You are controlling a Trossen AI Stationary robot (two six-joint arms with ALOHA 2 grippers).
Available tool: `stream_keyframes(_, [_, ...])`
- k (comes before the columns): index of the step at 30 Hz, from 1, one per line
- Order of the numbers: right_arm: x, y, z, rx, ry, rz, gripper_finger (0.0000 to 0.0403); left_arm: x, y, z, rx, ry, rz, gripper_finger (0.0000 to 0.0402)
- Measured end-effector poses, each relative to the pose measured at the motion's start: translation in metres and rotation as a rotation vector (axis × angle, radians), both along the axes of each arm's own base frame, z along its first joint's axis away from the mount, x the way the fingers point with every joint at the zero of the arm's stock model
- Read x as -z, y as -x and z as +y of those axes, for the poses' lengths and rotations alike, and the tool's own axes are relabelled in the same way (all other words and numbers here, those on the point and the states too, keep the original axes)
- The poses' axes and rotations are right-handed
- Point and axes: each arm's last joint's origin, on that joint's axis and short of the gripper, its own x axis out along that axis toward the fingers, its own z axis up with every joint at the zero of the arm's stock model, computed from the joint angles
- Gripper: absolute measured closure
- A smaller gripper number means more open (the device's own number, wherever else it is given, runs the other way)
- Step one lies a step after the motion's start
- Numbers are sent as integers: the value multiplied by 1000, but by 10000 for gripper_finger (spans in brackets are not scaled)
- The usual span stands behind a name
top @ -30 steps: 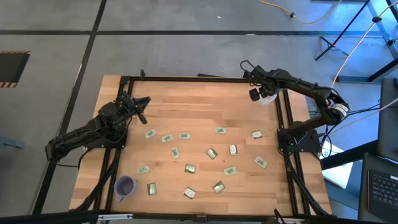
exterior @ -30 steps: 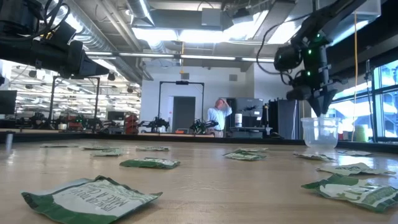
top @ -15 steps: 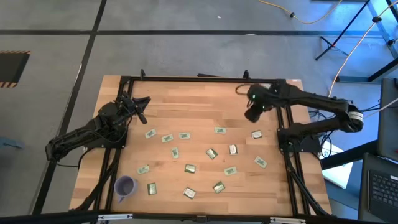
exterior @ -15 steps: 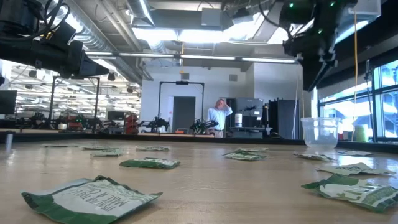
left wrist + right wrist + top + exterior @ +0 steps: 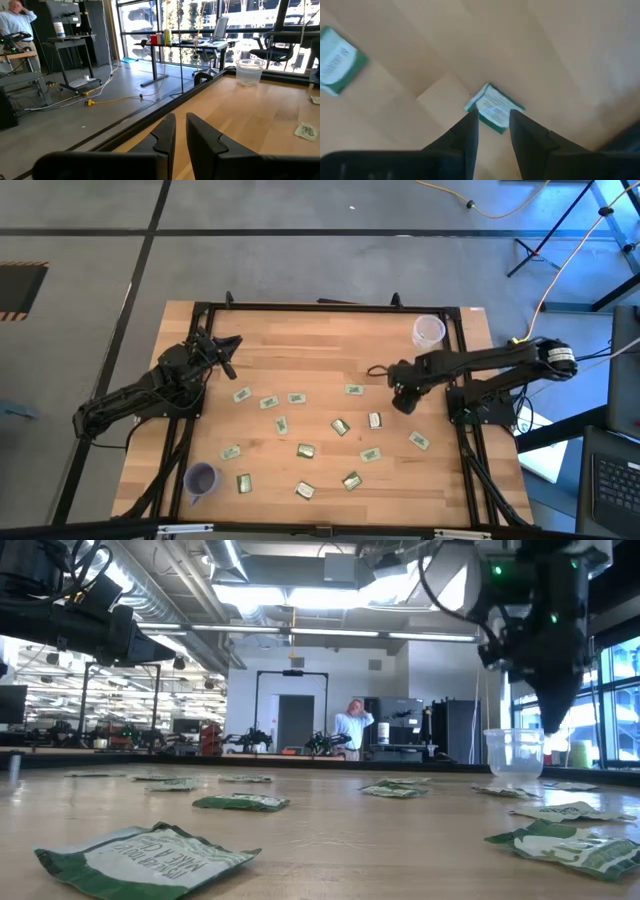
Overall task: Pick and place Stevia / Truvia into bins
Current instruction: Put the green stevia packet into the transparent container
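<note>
Several pale green and white Stevia sachets [image 5: 340,426] lie flat across the wooden table. The translucent white bin [image 5: 429,330] stands at the far right corner and the purple bin [image 5: 201,478] near the front left. My right gripper [image 5: 405,395] points down, open, above one sachet [image 5: 495,107] at the right side of the table. That sachet shows just beyond the fingertips, with the gripper [image 5: 492,122] clear of it. My left gripper [image 5: 228,345] waits at the far left, held level and a little open [image 5: 180,132], with nothing between its fingers.
A dark metal frame [image 5: 330,307] runs round the table's edges. In the low view my right gripper [image 5: 553,720] hangs in front of the translucent bin [image 5: 515,752]. A second sachet [image 5: 337,67] lies off to one side. A person stands far back in the room [image 5: 351,728].
My right gripper has swung from above the translucent bin at the far right corner toward the table's near edge and a little down, rolling as it went. It now stands over a sachet on the right side. The bin and the sachets have stayed in place.
</note>
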Motion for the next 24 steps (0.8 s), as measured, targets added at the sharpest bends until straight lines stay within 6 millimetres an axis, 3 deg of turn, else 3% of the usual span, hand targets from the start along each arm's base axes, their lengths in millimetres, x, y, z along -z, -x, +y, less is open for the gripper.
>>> stream_keyframes(6, [33, -1, 4, -45, 4, -7, 291, 0, 0, 0, 0, 0, 0, 361])
stream_keyframes(12, [52, -3, 4, -59, 18, 55, 313, 0, 0, 0, 0, 0, 0, 361])
stream_keyframes(24, [65, -7, 4, -47, 11, 114, 363, 0, 0, 0, 3, 0, 0, 361])
